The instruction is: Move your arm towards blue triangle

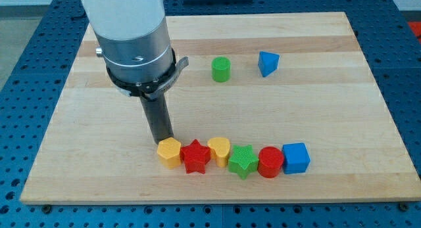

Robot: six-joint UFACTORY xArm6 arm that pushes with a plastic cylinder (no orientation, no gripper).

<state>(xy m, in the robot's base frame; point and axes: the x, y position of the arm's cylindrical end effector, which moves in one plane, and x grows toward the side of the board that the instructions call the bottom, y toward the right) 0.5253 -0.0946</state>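
I am watching my tip (162,142) sitting low on the wooden board (79,156), just above the yellow hexagon block (169,152) and touching or almost touching its upper edge; I cannot tell which. There are no fingers on this rig to report, only the straight dark rod (156,116) hanging under the grey and white arm housing (131,37).

The blue triangle (268,62) is lying well apart from my tip, toward the view's top right, with the green cylinder (222,69) sitting near it on its left. Between my tip and those two blocks the wood is lying bare, a broad stretch running up and to the view's right.

Along the view's bottom a row of six blocks is curving gently: the yellow hexagon, then the red star (195,156), the yellow heart (219,150), the green star (243,161), the red cylinder (270,162) and the blue cube (295,158) at the right end. Neighbours in the row are touching or nearly so. The row is sitting close to the board's bottom edge, leaving only a narrow strip of wood below it. Wide bare wood is lying to the view's left of my tip and to the right of the blue cube.

Around the board a blue perforated table surface (26,64) is showing on all sides. I am reading no brands, labels or writing anywhere.
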